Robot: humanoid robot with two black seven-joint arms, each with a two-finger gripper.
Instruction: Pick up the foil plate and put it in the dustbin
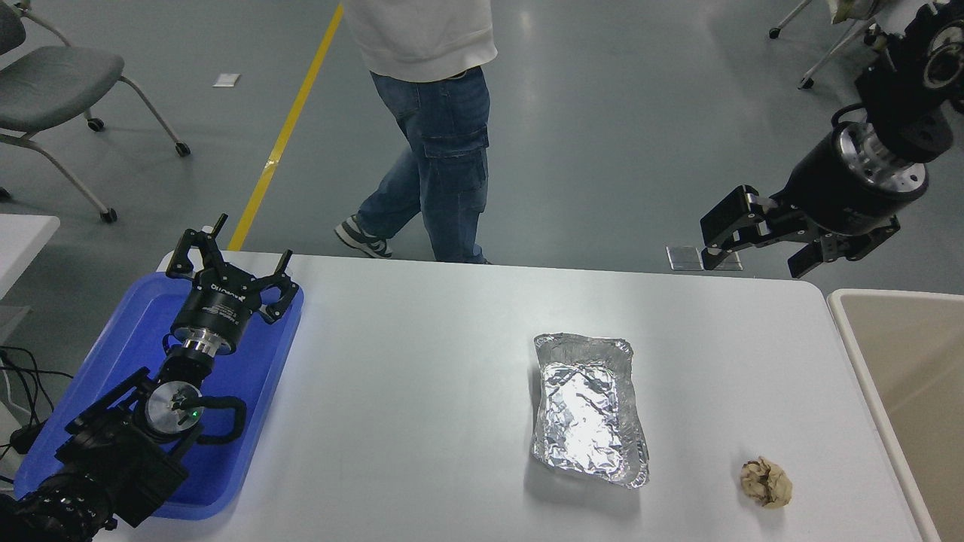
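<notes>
The foil plate (588, 406), a shiny crinkled silver tray, lies flat on the white table (422, 391), right of its middle. The dustbin (907, 391), beige with a thick off-white rim, stands at the table's right edge, partly cut off by the picture. My right gripper (761, 248) is open and empty, raised high beyond the table's far right corner, well above and to the right of the plate. My left gripper (230, 260) is open and parked over the blue tray at the lower left.
A flat blue plastic tray (98, 376) lies under the left arm. A small crumpled tan paper ball (766, 482) lies near the front right. A person (425, 128) in jeans walks past the far edge. A grey chair (60, 83) stands far left.
</notes>
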